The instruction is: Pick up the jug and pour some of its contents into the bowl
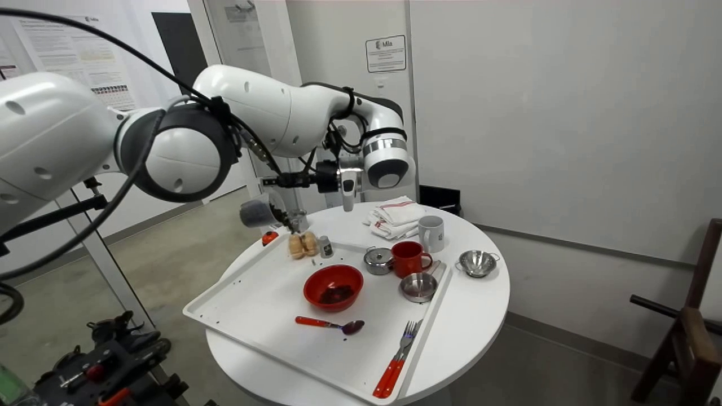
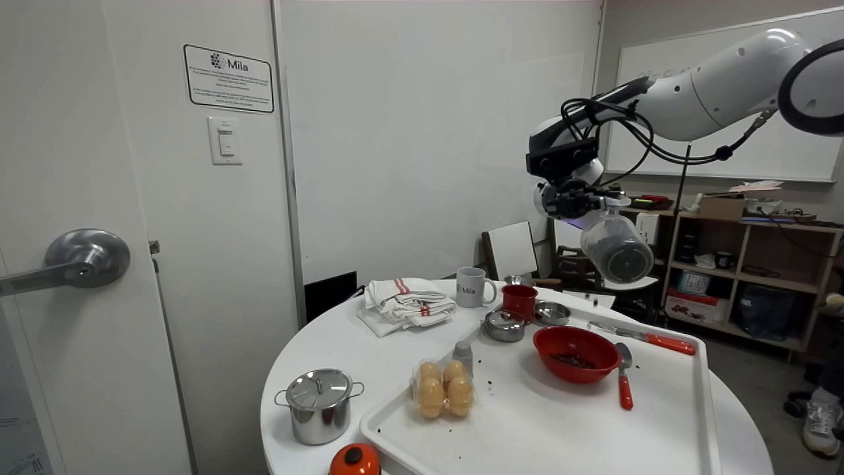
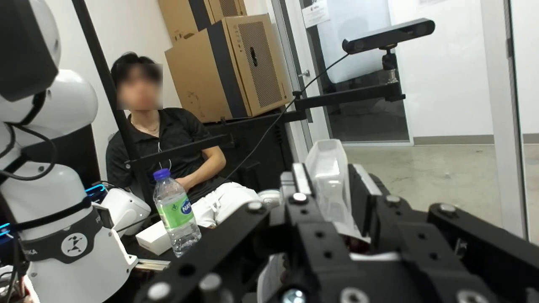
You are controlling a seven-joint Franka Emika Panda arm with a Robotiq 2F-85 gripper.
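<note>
In the wrist view, a blur is masking the face [image 3: 140,88] of a seated man [image 3: 181,124], and the gripper [image 3: 332,181] is hiding much of the clear jug [image 3: 328,162]. In an exterior view, the lower edge is cutting off the white tray [image 2: 580,435] and a black-knobbed orange lid [image 2: 356,465]. In both exterior views, side edges are cropping the Panda arm [image 1: 242,107], and the dark bits [image 1: 337,294] in the red bowl [image 1: 316,280] are appearing too small to identify.
</note>
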